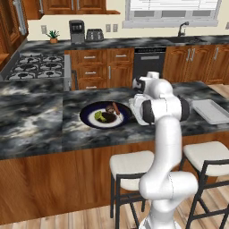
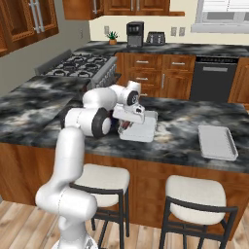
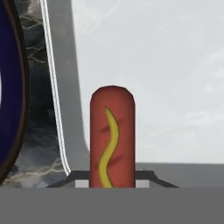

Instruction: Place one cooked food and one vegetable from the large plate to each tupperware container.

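Our gripper [image 3: 112, 186] is pinched shut on a hot dog [image 3: 112, 135], a red sausage with a wavy yellow mustard line running along it. In the hand view the hot dog sticks straight out ahead of the gripper, over the pale floor of the near tupperware container [image 3: 175, 87]; we cannot tell whether it touches that floor. Off to one side of the gripper, past the container's rounded wall, a strip of dark marble counter [image 3: 39, 131] separates it from the navy rim of the large plate [image 3: 11, 87]. From the left base view, the plate [image 1: 89, 117] sits just beside the arm's wrist and carries more food [image 1: 107, 115]. The second tupperware container [image 2: 216, 142] lies well apart from the gripper on the same counter.
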{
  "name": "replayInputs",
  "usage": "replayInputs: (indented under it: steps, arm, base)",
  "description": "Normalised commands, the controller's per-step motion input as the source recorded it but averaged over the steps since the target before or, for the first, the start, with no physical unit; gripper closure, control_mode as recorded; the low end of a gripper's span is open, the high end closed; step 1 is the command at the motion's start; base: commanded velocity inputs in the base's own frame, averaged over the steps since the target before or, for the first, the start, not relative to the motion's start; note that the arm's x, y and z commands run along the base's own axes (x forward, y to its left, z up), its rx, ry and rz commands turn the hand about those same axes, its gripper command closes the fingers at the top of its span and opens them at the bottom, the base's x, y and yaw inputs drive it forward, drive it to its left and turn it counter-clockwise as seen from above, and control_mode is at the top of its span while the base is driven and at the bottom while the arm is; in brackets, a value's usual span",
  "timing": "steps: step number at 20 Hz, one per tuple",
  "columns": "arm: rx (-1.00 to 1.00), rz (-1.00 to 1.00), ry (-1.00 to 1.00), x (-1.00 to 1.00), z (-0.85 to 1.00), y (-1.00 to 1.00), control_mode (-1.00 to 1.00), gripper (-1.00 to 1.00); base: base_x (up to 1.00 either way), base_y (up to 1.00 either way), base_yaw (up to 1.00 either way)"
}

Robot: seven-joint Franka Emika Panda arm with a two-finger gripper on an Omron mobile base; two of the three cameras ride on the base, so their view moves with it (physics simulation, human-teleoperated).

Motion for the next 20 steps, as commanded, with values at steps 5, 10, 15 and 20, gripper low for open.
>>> replayInputs:
  steps: [5, 10, 15, 20]
  arm:
    - [0.00, 0.00, 0.01, 0.59, -0.55, 0.00, -1.00, 1.00]
    - [0.00, 0.00, 0.04, 0.30, -0.49, 0.09, -1.00, 1.00]
    - [0.00, 0.00, 0.02, 0.15, -0.28, 0.12, -1.00, -1.00]
    - [0.00, 0.00, 0.00, 0.00, 0.06, 0.03, -1.00, -1.00]
  base:
    - [0.00, 0.00, 0.00]
    - [0.00, 0.00, 0.00]
    - [0.00, 0.00, 0.00]
    - [0.00, 0.00, 0.00]
